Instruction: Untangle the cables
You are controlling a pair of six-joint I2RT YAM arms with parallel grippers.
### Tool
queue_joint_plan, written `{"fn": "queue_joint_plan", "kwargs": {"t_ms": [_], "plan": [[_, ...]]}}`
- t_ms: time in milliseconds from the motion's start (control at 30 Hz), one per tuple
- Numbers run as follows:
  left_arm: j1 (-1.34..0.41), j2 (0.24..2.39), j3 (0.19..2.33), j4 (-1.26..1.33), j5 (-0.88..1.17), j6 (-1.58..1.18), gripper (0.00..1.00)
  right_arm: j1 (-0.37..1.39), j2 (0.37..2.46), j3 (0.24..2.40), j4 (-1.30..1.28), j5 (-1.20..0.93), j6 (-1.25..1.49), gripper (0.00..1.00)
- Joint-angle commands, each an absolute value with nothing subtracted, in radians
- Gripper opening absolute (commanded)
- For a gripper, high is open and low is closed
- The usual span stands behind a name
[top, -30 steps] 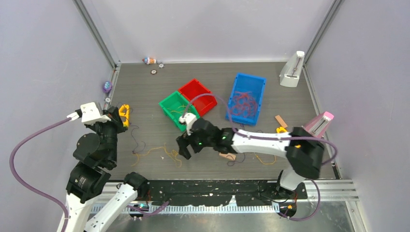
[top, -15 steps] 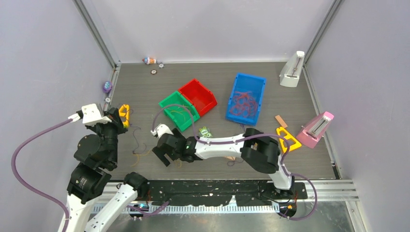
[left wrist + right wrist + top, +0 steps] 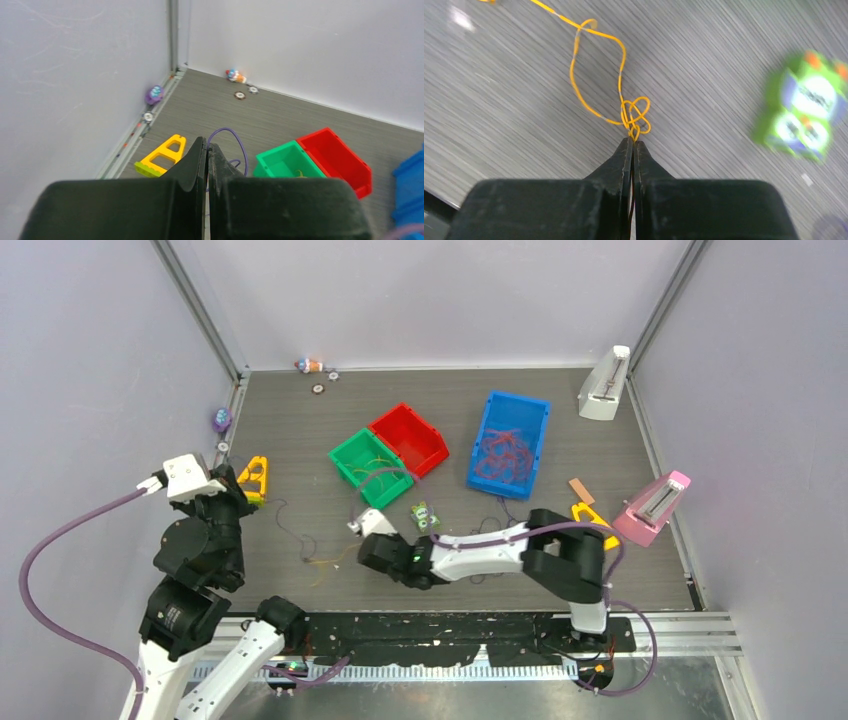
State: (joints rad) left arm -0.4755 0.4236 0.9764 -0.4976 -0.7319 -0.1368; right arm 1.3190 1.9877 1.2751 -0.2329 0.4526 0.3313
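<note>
My right gripper [image 3: 633, 144] is pinched shut on the yellow cable [image 3: 596, 65], biting at the edge of its small knot [image 3: 636, 116]. The rest of that strand trails across the table toward 10 o'clock in the wrist view. My left gripper [image 3: 206, 147] is closed on a dark purple cable and held up at 9 o'clock of the workspace. These wires look nearly weightless, limp and springy, so I judge a pull will tighten the knot and drag the whole strand along. A hold on one loop beside the knot, with the other gripper pinning the tail, should serve better than a grip on the knot itself. On the open floor I count one yellow strand and one dark purple cable [image 3: 288, 530] at 9 o'clock of it. A further strand may lie behind my right arm, though I cannot be sure. The tangle [image 3: 503, 455] in the blue bin [image 3: 497, 405] is too dense to count. There are three bins: one blue, one green bin [image 3: 345, 460] and one red bin [image 3: 400, 418].
</note>
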Motion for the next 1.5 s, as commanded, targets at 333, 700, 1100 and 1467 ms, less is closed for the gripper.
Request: {"fn": "queue_joint_plan", "kwargs": {"t_ms": [333,700,1100,1467], "plan": [[-0.471,0.469,0.984,-0.453,-0.998,-0.110,0.00,0.781,0.939,0.700,-0.483,0.671,0.463,0.05],[-0.462,0.483,0.942,-0.408,-1.183,-0.049,0.00,0.449,0.716,0.849,-0.704,0.835,0.457,0.05],[-0.447,0.464,0.848,-0.355,-1.204,-0.024,0.00,0.382,0.543,0.935,-0.785,1.090,0.523,0.05],[-0.347,0.482,0.824,-0.484,-1.144,-0.147,0.00,0.382,0.353,1.084,-0.684,1.454,0.310,0.05]]}}
